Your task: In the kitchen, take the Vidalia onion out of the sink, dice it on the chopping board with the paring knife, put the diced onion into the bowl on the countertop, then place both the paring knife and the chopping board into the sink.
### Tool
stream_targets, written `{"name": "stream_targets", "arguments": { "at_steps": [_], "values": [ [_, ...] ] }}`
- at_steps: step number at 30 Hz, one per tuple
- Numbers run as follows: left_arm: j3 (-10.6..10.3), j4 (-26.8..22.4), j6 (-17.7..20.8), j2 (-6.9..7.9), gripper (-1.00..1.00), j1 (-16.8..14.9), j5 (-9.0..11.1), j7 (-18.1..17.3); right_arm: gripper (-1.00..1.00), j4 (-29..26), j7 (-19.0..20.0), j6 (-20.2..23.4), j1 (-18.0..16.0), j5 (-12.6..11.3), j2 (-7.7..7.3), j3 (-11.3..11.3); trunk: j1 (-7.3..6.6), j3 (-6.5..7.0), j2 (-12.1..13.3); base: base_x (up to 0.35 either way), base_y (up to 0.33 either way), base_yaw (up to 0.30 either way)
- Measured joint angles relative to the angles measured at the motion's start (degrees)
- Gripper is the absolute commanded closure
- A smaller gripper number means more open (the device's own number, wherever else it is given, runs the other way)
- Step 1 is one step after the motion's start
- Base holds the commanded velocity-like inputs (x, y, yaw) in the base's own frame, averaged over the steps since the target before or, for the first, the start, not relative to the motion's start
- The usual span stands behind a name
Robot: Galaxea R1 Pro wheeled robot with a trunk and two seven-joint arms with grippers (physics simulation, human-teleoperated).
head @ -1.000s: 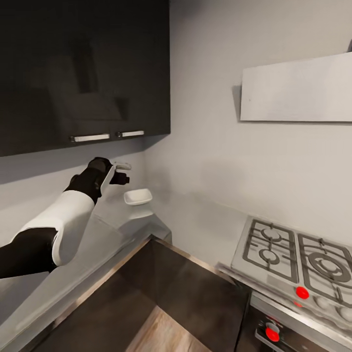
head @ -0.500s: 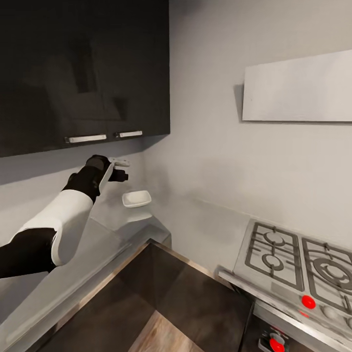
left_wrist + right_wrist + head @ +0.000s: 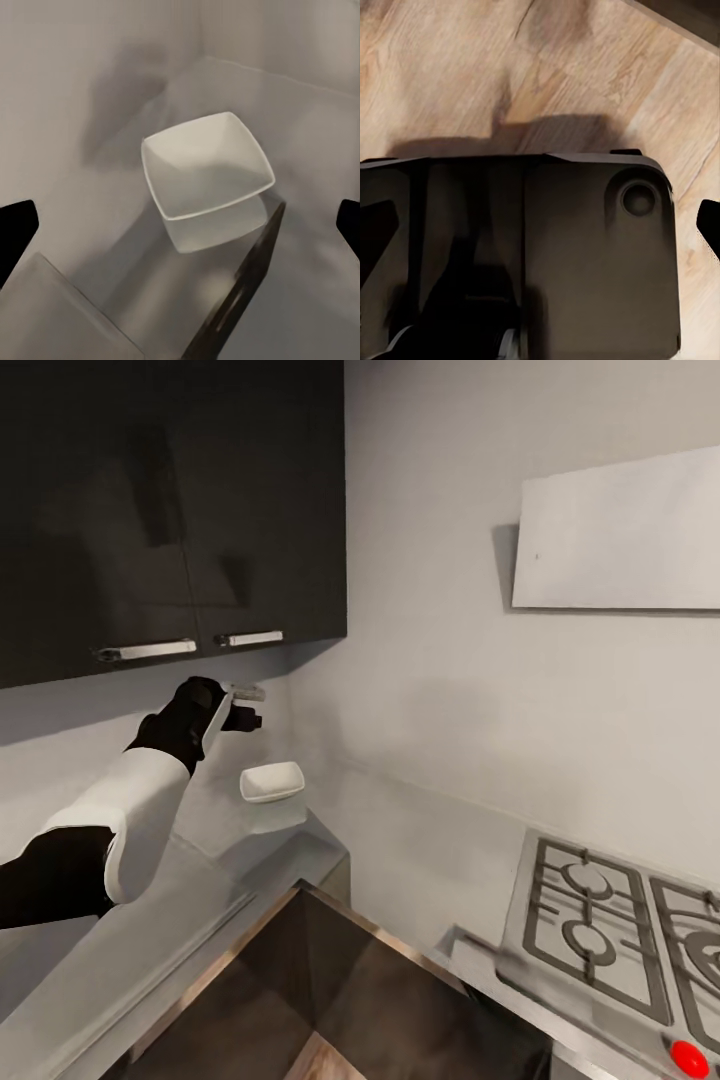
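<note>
The bowl [image 3: 272, 782] sits left of centre in the head view, on the countertop [image 3: 190, 880] in the corner, probably parked there to receive the diced onion; it is shallow, white, squarish with rounded corners, mirrored faintly in the glossy grey top. The left gripper [image 3: 243, 707] hangs just above it, fingers spread wide and empty in the left wrist view; the right gripper's fingers also stand wide apart, over pale wood floor [image 3: 457, 67] and a dark matte robot base [image 3: 547, 255].
</note>
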Motion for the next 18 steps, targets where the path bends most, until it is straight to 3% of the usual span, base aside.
{"name": "stream_targets", "arguments": {
  "at_steps": [9, 15, 18],
  "values": [
    [0.0, 0.0, 0.04, 0.56, -1.0, -0.01, -0.01, 0.01, -1.0, 0.07, 0.03, 0.08, 0.01, 0.07, -0.09, -0.01, 0.01, 0.0, 0.0, 0.263, 0.069, 0.0],
    [0.0, -0.08, 0.01, 0.86, -1.0, 0.0, 0.0, 0.0, -1.0, 0.4, -0.41, 0.38, 0.02, 0.13, -2.33, -0.05, 0.03, 0.0, 0.01, 0.055, 0.039, 0.0],
    [-0.03, -0.09, 0.01, 1.33, -1.0, 0.0, -0.01, 0.01, -1.0, 0.46, -0.57, 2.26, 0.02, 0.14, -2.7, -0.01, 0.03, 0.0, 0.01, 0.005, 0.004, 0.0]
  ]
}}
